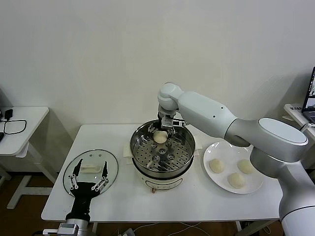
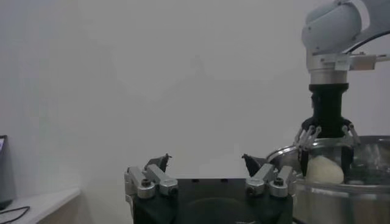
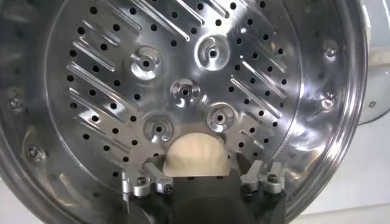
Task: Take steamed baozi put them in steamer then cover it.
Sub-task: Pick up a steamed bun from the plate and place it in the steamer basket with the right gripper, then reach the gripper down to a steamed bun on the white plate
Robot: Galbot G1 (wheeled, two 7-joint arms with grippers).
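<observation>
The steamer [image 1: 134, 147] stands mid-table, shiny with a perforated tray [image 3: 183, 67]. One cream-white baozi [image 1: 160, 137] rests on the tray at its far side. My right gripper [image 1: 162, 132] reaches down around that bun, open. Its fingers [image 3: 152, 173] stand apart on either side of the baozi [image 3: 196, 155], with a gap showing on one side. Three more baozi [image 1: 216, 165] lie on the white plate [image 1: 231, 151] right of the steamer. My left gripper [image 1: 91, 167] hovers open and holding nothing over the glass lid [image 1: 112, 162] at the table's left.
A small white side table [image 1: 29, 115] with a black cable stands to the left. A laptop [image 1: 310, 96] sits on a desk at the far right. The steamer's white base [image 1: 157, 184] faces the front edge.
</observation>
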